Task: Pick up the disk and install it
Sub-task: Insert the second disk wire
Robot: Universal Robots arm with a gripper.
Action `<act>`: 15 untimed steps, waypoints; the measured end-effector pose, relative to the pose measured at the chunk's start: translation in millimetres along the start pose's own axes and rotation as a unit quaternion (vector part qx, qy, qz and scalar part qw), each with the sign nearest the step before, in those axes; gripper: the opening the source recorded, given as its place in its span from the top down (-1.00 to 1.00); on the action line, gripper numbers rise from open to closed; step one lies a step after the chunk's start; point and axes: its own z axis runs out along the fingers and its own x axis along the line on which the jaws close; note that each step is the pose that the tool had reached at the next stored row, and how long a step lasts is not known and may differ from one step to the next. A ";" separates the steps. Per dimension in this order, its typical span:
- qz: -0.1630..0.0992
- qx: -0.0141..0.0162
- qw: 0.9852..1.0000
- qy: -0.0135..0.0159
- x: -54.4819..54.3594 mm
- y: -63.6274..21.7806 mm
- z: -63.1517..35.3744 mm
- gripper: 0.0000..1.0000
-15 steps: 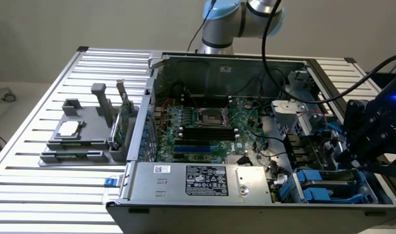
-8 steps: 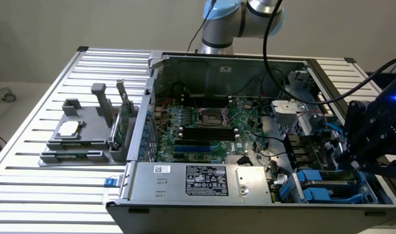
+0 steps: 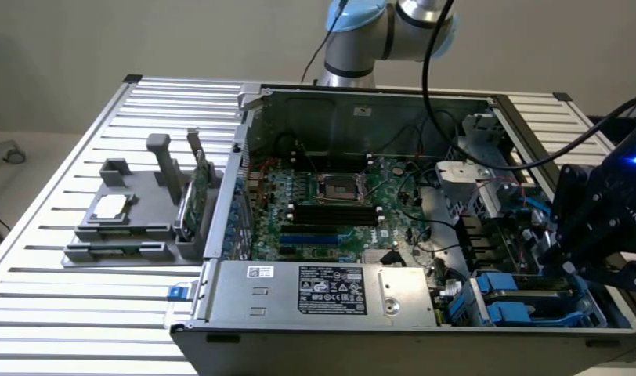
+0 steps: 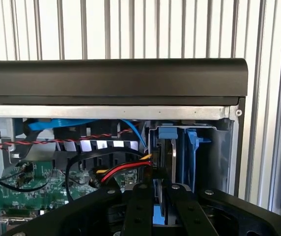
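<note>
- Hanging over the open computer case (image 3: 475, 102) at the exterior view's right, the gripper (image 4: 154, 204) is dark against a dark arm there, and its fingertips cannot be made out in that view.
- In the wrist view, two black fingers (image 4: 138, 209) stand close together with a strip of blue plastic between them; they are clenched on the disk (image 4: 156, 215), of which little more than that blue edge shows.
- The disk sits low in the drive bay (image 3: 537, 294) at the case's front corner on the exterior view's right; how deep it sits cannot be told.
- A second blue carrier (image 4: 192, 152) stands upright just beside, its lower end hidden behind the fingers.
- One red, yellow and black cable bundle (image 4: 123, 169) runs toward the bay, its end hidden.
- One motherboard (image 3: 329, 200) lies inside the case.
- One grey stand (image 3: 130, 219) rests on the slatted table (image 3: 46, 298), with one green card (image 3: 201, 196) upright in it and one small square chip (image 3: 111, 205) flat on it.
</note>
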 end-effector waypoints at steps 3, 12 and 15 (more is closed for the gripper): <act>0.003 0.000 1.000 0.000 -1.0 -0.6 0.5 0.67; 0.005 -0.002 1.000 0.000 -1.7 -2.2 2.0 0.67; 0.004 -0.003 1.000 0.000 -1.7 -2.2 2.5 0.67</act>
